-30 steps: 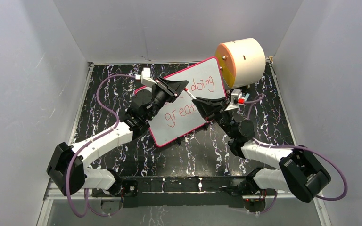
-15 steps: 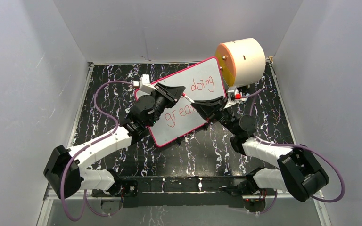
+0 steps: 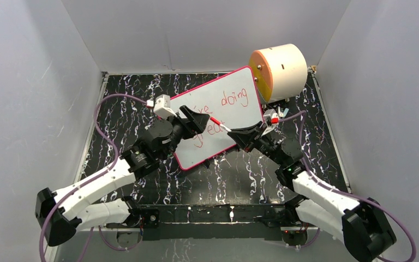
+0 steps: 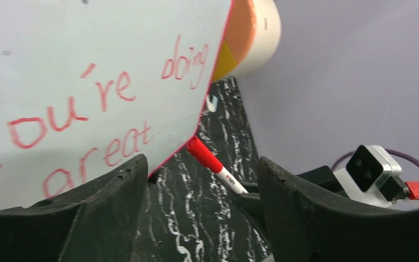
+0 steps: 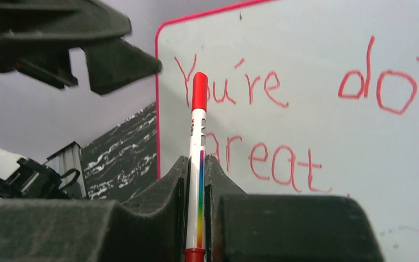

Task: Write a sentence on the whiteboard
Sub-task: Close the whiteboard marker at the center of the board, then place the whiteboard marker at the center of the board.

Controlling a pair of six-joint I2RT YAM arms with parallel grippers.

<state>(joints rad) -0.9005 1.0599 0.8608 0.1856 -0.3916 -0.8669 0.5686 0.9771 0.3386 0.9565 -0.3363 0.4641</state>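
Marker (image 5: 198, 153) being gripped by closed right jaws, red cap pointing toward whiteboard (image 5: 360, 164); left jaws standing open near cap; sentence (image 5: 274, 91) showing in red across two lines.

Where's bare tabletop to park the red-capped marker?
Best: black marbled tabletop between the pink-framed whiteboard and the base rail. Also the far-left strip beside the board, under a purple cable. Crowded: over the board, where the open left hand faces the right hand gripping the red-capped marker pen; far-right corner holds the cream cylinder with orange face.
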